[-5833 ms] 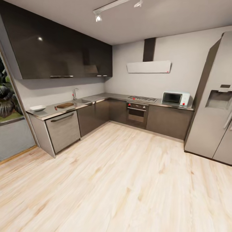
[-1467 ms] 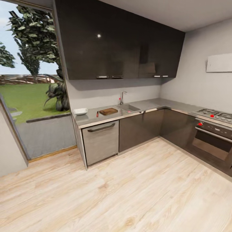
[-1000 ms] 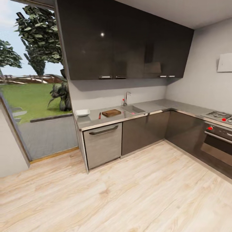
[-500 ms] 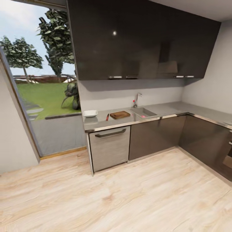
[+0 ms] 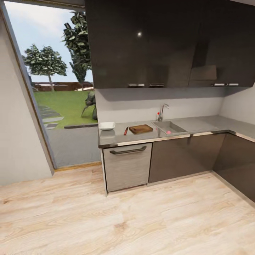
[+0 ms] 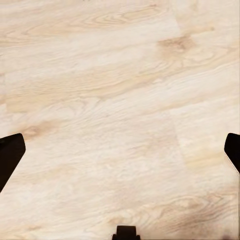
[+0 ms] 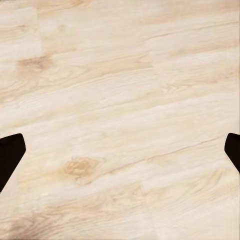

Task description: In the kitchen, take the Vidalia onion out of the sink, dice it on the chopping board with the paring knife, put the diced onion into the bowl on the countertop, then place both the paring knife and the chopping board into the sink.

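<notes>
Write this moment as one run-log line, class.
phase: approaching counter | left claw: open over floor | right claw: open over floor | board: beside sink | knife: between bowl, board

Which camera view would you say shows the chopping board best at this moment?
The head view: the chopping board lies flat on the countertop, between the paring knife and the sink. Both wrist views look down at the wood floor, with nothing of the board.

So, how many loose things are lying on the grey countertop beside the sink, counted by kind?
Shallow white bowl: 1
Red-handled paring knife: 1
Brown wooden chopping board: 1
Total: 3, all on the glossy grey countertop, on the window side of the steel sink.
</notes>
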